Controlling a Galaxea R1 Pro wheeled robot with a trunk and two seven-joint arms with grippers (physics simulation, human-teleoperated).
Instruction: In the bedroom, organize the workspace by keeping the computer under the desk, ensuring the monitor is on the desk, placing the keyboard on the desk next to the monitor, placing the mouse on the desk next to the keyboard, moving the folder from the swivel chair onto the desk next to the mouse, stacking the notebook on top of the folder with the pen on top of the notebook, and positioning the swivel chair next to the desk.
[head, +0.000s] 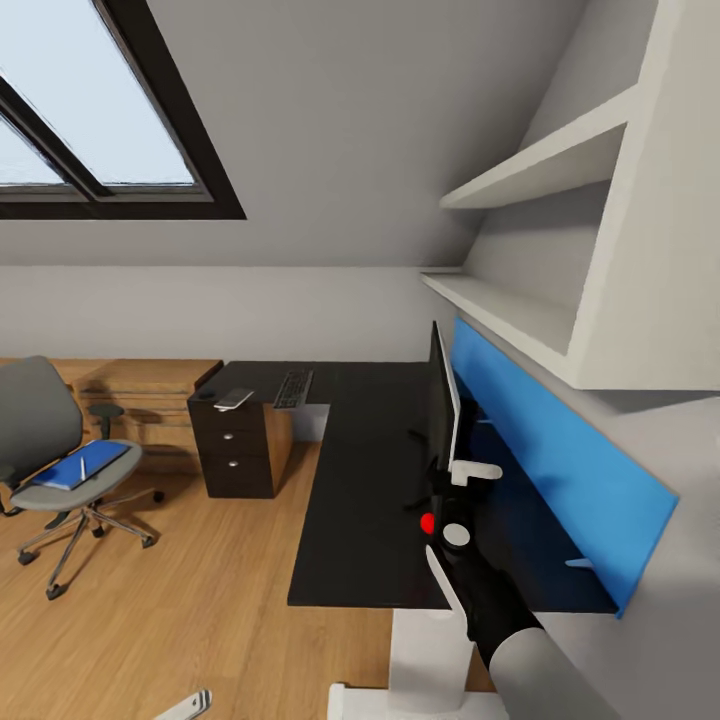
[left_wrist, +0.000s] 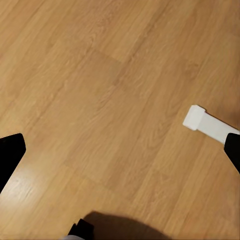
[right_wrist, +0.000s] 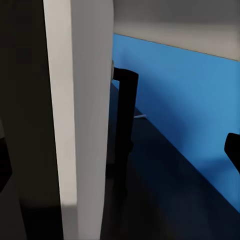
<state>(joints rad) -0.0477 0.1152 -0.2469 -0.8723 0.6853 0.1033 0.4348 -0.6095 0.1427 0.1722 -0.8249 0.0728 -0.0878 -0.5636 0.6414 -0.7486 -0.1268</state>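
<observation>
**Monitor upright on desk, right gripper at its near end**

The wide black flat-screen monitor (head: 444, 400) stands upright, seen edge-on, along the right side of the glossy black L-shaped desk (head: 350, 500), just in front of the bright-blue wall panel (head: 560, 450). The right gripper (head: 452, 500) sits at the monitor's near end by the red dot; in the right wrist view its dark fingers (right_wrist: 234, 150) stand spread on either side of the monitor's pale edge (right_wrist: 85, 125), and contact cannot be confirmed.

On the desk's far-left wing lie the slim keyboard with black keys (head: 293, 388) and, left of it, a small light-grey notebook (head: 234, 399), above the dark drawer unit.

The flat blue folder (head: 80, 466) with a thin white pen (head: 83, 467) on it rests on the grey swivel chair (head: 50, 450), well apart to the left.

The left gripper (left_wrist: 120, 155) hangs with fingers spread over light wooden floor (left_wrist: 100, 100).
</observation>
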